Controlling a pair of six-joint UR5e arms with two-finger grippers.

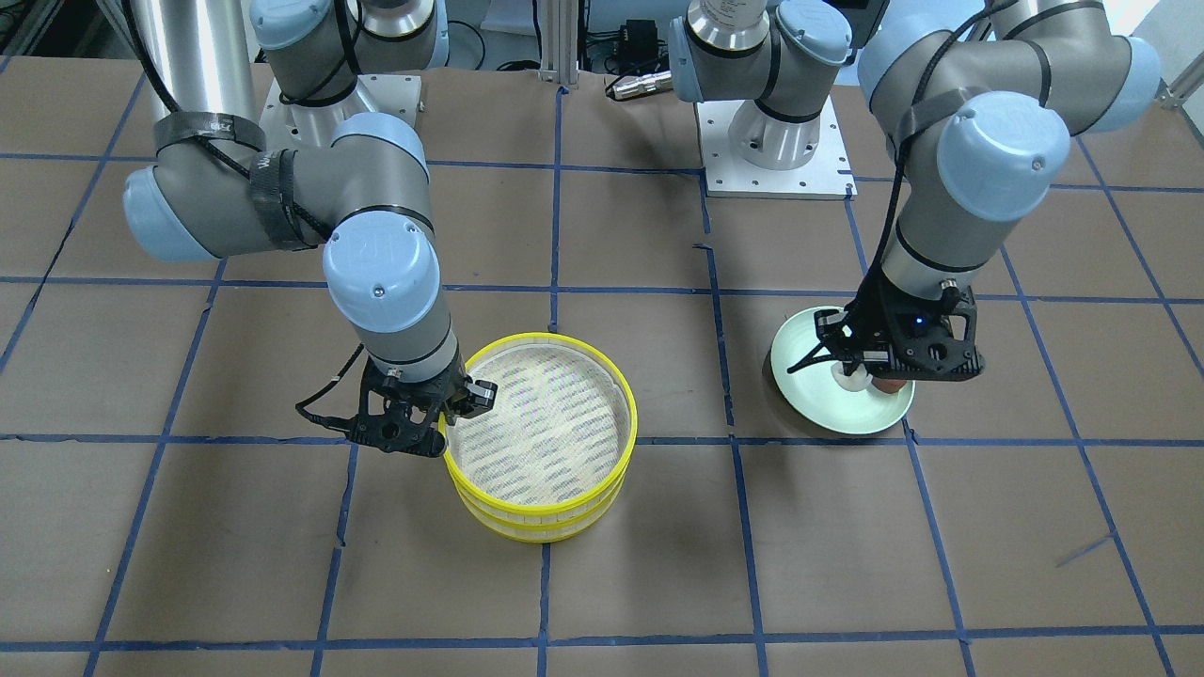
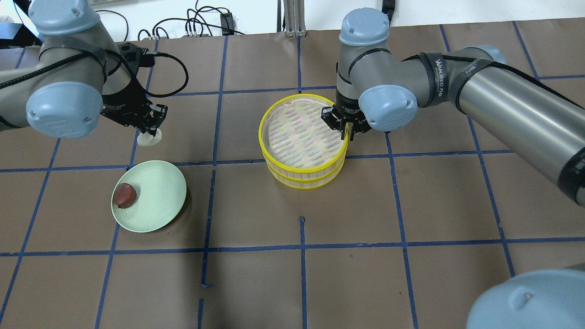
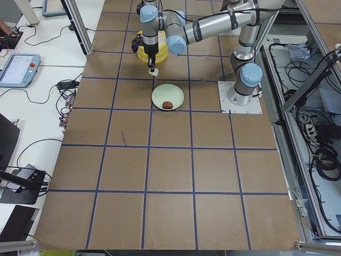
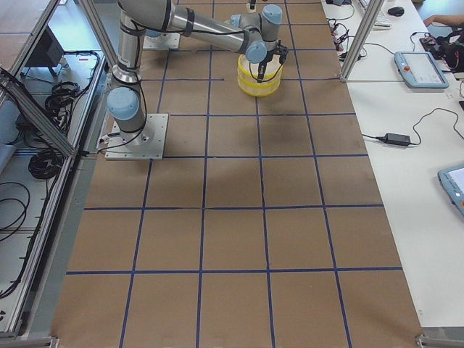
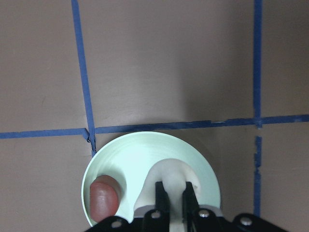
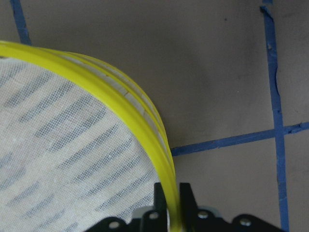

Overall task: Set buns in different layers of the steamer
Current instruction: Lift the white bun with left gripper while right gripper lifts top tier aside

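white bun (image 5: 166,173) pinched in left claw (image 5: 175,192); right claw (image 6: 173,194) astride steamer (image 2: 302,175) rim.

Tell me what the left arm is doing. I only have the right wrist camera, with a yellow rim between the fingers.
Observer: The left gripper is shut on the white bun and holds it above the pale green plate.
Operator: Report the other bun.
Observer: The reddish-brown bun lies on that plate, with nothing touching it.
Operator: Check the rest of the steamer's top tray.
Observer: The overhead view shows the steamer whole. Its top mesh is bare, with no bun in it.
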